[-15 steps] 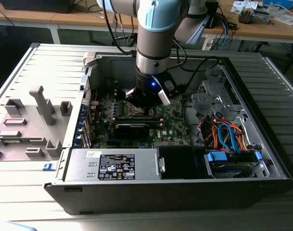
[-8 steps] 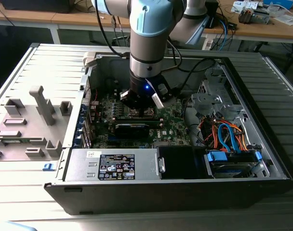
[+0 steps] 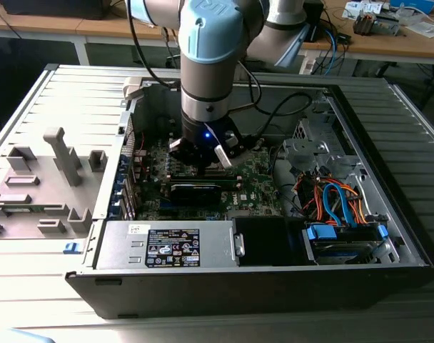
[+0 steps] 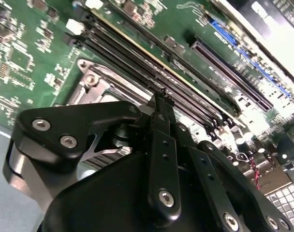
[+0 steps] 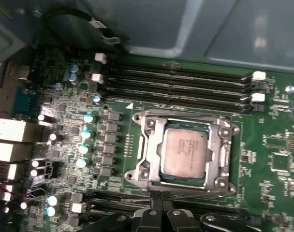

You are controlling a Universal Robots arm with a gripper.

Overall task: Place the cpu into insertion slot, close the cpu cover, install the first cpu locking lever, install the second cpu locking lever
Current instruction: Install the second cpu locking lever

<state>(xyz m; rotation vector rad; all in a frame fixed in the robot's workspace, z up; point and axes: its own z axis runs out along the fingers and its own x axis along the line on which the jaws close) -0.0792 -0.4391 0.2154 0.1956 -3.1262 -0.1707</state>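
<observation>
Black gripper [image 4: 162,96] linkages sit closest to the lens in the second wrist view, the two finger bars pressed together into one narrow tip with no gap and nothing between them. That tip hangs just above the green motherboard [image 4: 36,48], close to the metal edge of the insertion slot [image 4: 91,84] and beside the long dark memory slots [image 4: 152,67].

In the first wrist view the same clenched fingers [image 5: 159,205] point at the near edge of the insertion slot [image 5: 183,152]. A thin wire lever [image 5: 185,196] lies along that edge, just past the fingertips; whether they touch it I cannot tell. The cpu [image 5: 184,151] lies flat in the socket, its silver-grey top showing through the square window of the cpu cover [image 5: 218,150], which is down over it and frames it on all sides. Rows of memory slots [image 5: 181,84] run beyond the socket, and small blue-topped capacitors [image 5: 85,133] stand in a column to one side of it.

In the exterior view the grey and pale blue arm [image 3: 213,50] reaches straight down into an open computer case [image 3: 360,107], with the gripper [image 3: 203,158] low over the middle of the motherboard [image 3: 256,179]. A grey power supply [image 3: 167,243] lies along the near wall, and a bundle of orange and blue cables [image 3: 331,196] sits toward the exterior view's right. A grey fixture plate [image 3: 38,186] with upright blocks rests outside the case on the exterior view's left.
</observation>
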